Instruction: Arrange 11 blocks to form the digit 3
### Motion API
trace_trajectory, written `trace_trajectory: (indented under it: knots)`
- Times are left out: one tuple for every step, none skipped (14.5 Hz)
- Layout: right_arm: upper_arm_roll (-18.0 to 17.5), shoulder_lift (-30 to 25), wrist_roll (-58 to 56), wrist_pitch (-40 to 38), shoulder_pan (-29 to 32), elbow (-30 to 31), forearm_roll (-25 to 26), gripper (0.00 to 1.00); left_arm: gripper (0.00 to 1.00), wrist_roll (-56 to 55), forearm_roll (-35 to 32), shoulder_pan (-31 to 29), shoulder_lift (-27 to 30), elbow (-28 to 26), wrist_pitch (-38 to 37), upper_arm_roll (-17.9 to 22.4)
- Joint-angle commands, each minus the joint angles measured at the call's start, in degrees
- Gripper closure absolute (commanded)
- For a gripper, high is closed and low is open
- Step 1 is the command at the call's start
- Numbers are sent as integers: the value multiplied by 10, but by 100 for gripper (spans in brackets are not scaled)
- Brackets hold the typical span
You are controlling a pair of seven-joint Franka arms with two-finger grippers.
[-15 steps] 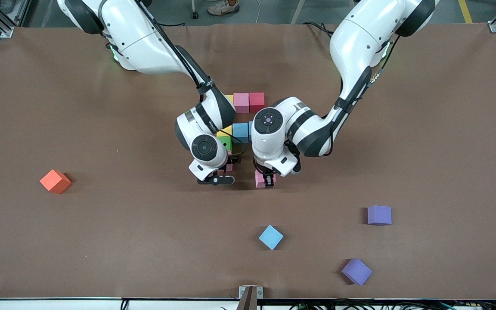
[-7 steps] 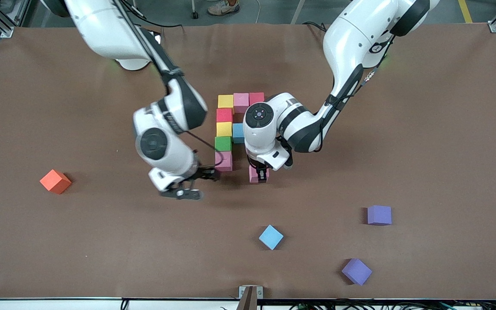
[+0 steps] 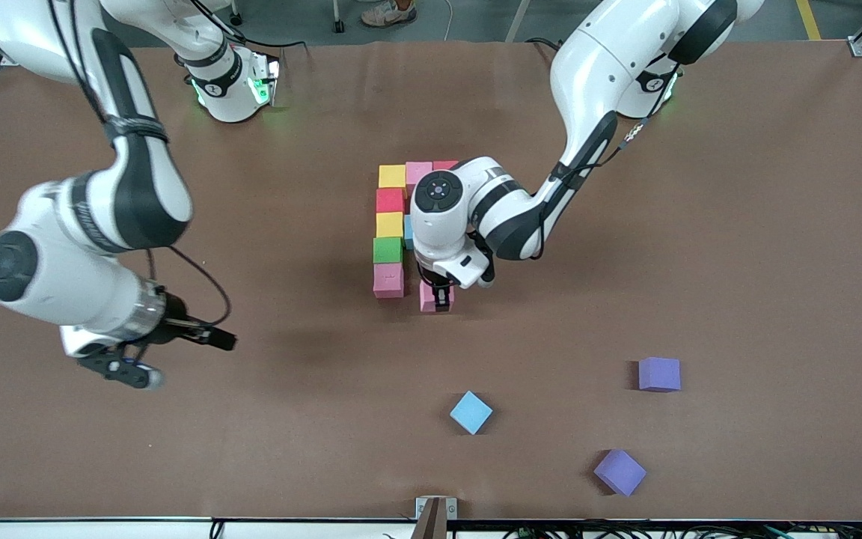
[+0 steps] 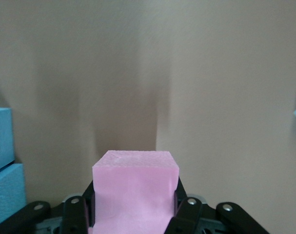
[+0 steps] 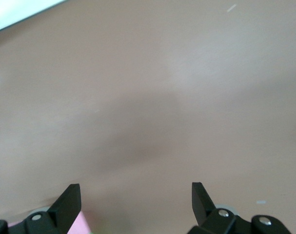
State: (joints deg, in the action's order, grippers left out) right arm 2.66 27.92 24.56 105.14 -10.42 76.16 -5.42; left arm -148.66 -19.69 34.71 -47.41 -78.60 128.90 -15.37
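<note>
My left gripper pinches a matte pink foam cube; its grainy top shows only there. Right gripper hangs spread, empty.

The left claw grips a pink cube over the brown table; two light blue cubes show at one edge.

Orange cube, brown table

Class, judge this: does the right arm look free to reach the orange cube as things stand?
Probably yes. The right gripper is open and empty over bare table at the right arm's end, where the orange cube is out of sight under that arm; nothing else shows there.
</note>
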Motion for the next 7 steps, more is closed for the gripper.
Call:
trace_trajectory:
  knots:
    - [-9, -26, -68, -61, 46, -36, 44, 0, 73, -5, 9, 20, -24, 15, 8, 8]
    - [-9, -41, -126, -64, 75, -35, 40, 0, 73, -6, 8, 26, -27, 16, 9, 8]
    - [-9, -53, -164, -63, 93, -30, 37, 0, 73, -10, 8, 26, -27, 16, 9, 9]
    - [-9, -72, -183, -70, 108, -25, 35, 0, 73, -13, 8, 27, -28, 15, 9, 8]
    - [-9, -97, -184, -86, 117, -8, 35, 0, 73, -13, 7, 32, -29, 15, 10, 9]
    - [-9, -125, -185, -96, 120, 8, 35, 0, 73, -13, 6, 34, -31, 15, 10, 9]
    - [-9, -149, -186, -103, 120, 19, 36, 0, 73, -13, 6, 35, -35, 16, 10, 9]
